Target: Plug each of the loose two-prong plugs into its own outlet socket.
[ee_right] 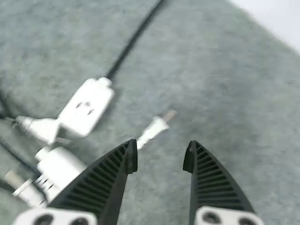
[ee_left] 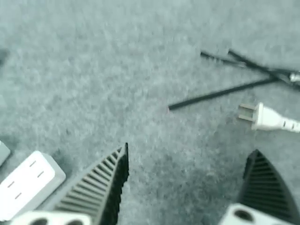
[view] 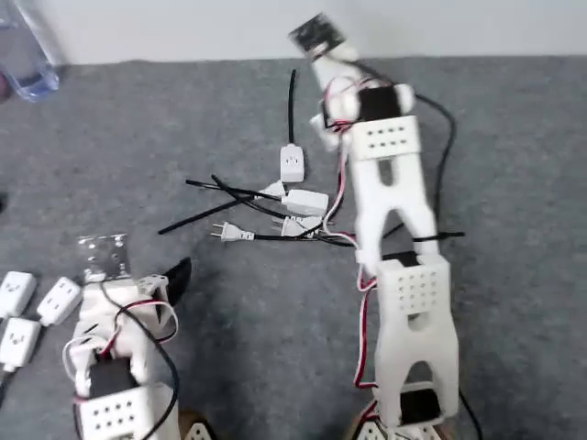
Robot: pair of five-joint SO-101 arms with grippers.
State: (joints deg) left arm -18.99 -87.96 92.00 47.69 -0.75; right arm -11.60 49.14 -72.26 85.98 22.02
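A loose white two-prong plug (view: 234, 234) on a black cord lies mid-table on the grey carpet; it is also the plug (ee_left: 265, 117) lying ahead of my left gripper (ee_left: 187, 173). That gripper is open and holds nothing. A small white plug (ee_right: 157, 126) lies just beyond the tips of my right gripper (ee_right: 161, 157), which is open and empty. Beside it is a white outlet socket (ee_right: 89, 105) on a black cable, the outlet socket (view: 292, 163) in the high view. More white sockets and plugs (view: 304, 206) lie tangled with black cords.
Three white outlet blocks (view: 18, 312) lie at the table's left edge beside my left arm (view: 119, 348); one outlet block (ee_left: 26, 185) is close to a left finger. My right arm (view: 394, 211) stretches up the middle right. A clear container (view: 26, 55) stands far left.
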